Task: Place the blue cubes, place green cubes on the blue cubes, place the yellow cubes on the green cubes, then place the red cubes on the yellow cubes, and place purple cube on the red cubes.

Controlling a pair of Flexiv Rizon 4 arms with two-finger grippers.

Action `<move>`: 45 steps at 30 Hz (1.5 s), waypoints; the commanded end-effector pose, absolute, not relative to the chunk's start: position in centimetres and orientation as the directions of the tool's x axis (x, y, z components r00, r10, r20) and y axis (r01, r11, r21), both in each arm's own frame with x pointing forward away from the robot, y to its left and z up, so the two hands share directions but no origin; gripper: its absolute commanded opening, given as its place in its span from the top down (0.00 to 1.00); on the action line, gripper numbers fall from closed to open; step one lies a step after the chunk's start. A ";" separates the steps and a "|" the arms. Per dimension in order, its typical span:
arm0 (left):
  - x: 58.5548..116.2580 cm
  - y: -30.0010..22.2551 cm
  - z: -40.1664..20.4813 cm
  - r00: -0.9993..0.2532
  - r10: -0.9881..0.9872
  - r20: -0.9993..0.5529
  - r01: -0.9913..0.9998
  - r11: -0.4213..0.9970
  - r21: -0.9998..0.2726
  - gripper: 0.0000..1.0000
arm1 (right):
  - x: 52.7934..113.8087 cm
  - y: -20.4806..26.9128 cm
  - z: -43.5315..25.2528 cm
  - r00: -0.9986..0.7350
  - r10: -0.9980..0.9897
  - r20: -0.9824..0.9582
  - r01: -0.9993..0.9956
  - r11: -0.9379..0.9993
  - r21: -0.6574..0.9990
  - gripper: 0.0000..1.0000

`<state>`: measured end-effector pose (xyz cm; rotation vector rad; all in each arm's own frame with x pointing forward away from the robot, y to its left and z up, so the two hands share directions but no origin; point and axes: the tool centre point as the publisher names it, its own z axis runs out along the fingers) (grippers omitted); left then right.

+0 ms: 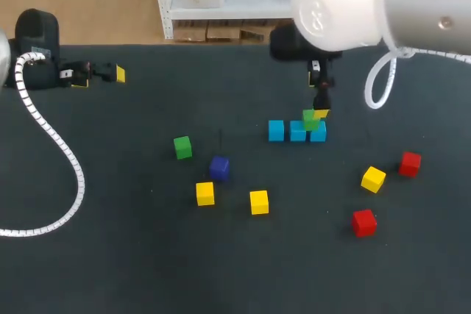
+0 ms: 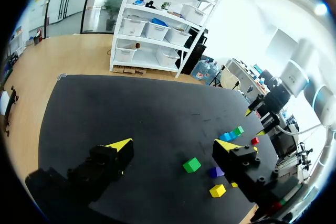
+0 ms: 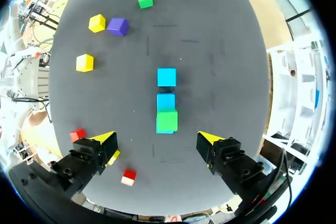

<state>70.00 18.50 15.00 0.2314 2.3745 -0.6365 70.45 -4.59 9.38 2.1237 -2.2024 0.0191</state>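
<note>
Three blue cubes (image 1: 276, 131) lie in a row right of the table's middle. One green cube (image 1: 310, 120) sits on top of the row's right end, seen from above over the blue cubes (image 3: 167, 76) as the green cube (image 3: 167, 120). My right gripper (image 3: 157, 138) hangs open just above it, its fingers clear of the cube on both sides; the right gripper (image 1: 321, 110) shows over the stack. A second green cube (image 1: 182, 147) lies loose to the left. My left gripper (image 1: 99, 77) rests open and empty at the back left, the left gripper (image 2: 173, 145) far from all cubes.
A purple cube (image 1: 218, 168) and two yellow cubes (image 1: 205, 193) (image 1: 259, 201) lie in the front middle. A third yellow cube (image 1: 373, 179) and two red cubes (image 1: 410, 163) (image 1: 363, 222) lie at the right. A white cable (image 1: 70, 167) curves along the left side.
</note>
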 end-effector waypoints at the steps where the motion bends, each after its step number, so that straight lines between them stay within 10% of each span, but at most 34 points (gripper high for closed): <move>1: 70.0 18.5 15.0 -0.767 0.000 -0.642 0.321 0.866 -0.383 0.00 | 69.6 -5.2 11.0 -0.038 -0.997 0.067 -0.999 0.038 0.003 0.00; 45: 70.0 18.5 15.0 -0.767 0.000 -0.642 0.321 0.866 -0.383 0.00 | 68.9 -9.2 12.2 -0.148 -0.983 -0.105 -0.989 0.148 0.002 0.00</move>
